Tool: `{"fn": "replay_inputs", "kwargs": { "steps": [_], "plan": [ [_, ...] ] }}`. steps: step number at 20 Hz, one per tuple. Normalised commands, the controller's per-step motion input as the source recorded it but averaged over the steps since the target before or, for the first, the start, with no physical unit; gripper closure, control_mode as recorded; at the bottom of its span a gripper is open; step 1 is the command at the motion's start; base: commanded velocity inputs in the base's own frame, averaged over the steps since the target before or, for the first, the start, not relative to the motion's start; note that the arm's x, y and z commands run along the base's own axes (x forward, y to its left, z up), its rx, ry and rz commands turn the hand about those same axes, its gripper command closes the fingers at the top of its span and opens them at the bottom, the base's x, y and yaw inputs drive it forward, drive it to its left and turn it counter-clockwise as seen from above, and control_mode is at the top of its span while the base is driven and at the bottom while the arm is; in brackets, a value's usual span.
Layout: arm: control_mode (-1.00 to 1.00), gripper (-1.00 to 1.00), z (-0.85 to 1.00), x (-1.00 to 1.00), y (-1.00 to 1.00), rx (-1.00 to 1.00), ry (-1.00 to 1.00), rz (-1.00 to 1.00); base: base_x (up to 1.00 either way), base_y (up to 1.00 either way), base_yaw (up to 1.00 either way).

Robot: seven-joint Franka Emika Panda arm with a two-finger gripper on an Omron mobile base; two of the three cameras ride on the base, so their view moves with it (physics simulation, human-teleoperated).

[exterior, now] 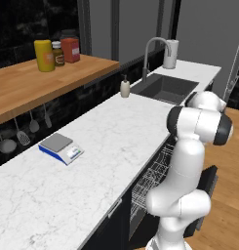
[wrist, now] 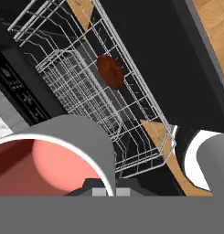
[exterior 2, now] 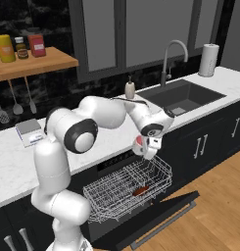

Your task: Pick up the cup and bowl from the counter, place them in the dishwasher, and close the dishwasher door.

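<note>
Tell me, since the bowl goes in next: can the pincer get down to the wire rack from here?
Probably yes: the dishwasher door lies open, the rack is pulled out, and the pincer, shut on the bowl, hangs above it.

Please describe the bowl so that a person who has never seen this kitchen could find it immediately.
Find the open dishwasher under the white marble counter, left of the sink. Its silver wire rack is pulled out over the lowered dishwasher door. The bowl is the white dish with the red inside that the gripper holds above that rack.
</note>
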Motion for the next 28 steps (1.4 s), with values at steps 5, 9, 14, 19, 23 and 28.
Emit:
{"fn": "replay_inputs", "kwargs": {
  "steps": [5,9,14,19,23,28],
  "plan": [
    [-1.0,1.0,-0.45,-0.8,-0.44,0.01,0.0,-0.04,0.0,0.0,0.0],
    [-1.0,1.0,-0.94,-0.53,-0.03,0.0,0.0,0.0,0.0,0.0,0.0],
    [-1.0,1.0,-0.94,-0.17,0.0,0.03,0.0,0.0,0.0,0.0,0.0],
    [-1.0,1.0,-0.5,0.04,0.22,0.11,-0.03,0.0,0.0,0.0,0.0],
    [-1.0,1.0,-0.32,0.29,0.55,0.14,-0.01,0.0,0.0,0.0,0.0],
    [-1.0,1.0,-0.4,0.36,0.55,0.1,0.0,0.0,0.0,0.0,0.0]
  ]
}}
